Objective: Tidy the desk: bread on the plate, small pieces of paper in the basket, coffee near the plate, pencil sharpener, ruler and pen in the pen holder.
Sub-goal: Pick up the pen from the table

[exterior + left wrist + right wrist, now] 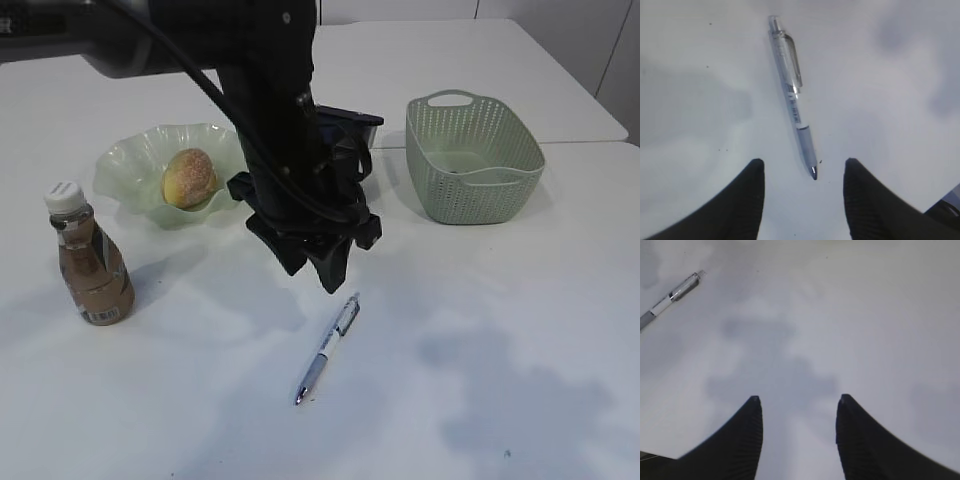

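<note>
A clear and silver pen (328, 348) lies on the white table, tip toward the near edge. My left gripper (313, 272) hangs well above its far end; in the left wrist view the left gripper (804, 162) is open, with the pen (790, 90) ahead and its tip between the fingertips, untouched. My right gripper (799, 398) is open over bare table, the pen (670, 297) at its upper left. The bread (189, 177) sits on the green plate (125, 160). The coffee bottle (90, 262) stands near the plate. Pencil sharpener, ruler and paper are out of view.
A pale green basket (473, 155) stands at the back right. A dark container (355, 122), mostly hidden behind the left arm, stands between plate and basket. The table's far edge runs behind the basket.
</note>
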Robot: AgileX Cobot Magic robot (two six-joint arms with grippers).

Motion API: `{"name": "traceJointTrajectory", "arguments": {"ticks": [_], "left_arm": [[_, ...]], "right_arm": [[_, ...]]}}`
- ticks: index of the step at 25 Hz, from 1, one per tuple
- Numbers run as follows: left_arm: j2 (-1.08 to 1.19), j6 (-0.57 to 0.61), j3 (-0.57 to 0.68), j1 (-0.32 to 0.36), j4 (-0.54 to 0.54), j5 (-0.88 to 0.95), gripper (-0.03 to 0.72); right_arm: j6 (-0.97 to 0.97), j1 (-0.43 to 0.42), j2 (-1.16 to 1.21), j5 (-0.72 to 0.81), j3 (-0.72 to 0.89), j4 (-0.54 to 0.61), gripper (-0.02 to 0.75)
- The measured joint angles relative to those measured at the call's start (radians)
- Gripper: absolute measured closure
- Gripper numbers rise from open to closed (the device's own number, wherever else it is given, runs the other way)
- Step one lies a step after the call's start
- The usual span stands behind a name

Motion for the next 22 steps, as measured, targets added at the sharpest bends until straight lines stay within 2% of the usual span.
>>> {"name": "traceJointTrajectory", "arguments": {"ticks": [7,22], "left_arm": [[0.041,-0.044,-0.002,-0.002,0.005,0.000,0.325],[0.084,-0.048,-0.010,-0.004,0.026,-0.079,0.325]], "right_arm": [[0.000,0.000,0.000,0.000,0.000,-0.025,0.351],[0.000,0.000,0.000,0.000,0.045,-0.044,0.351]]}}
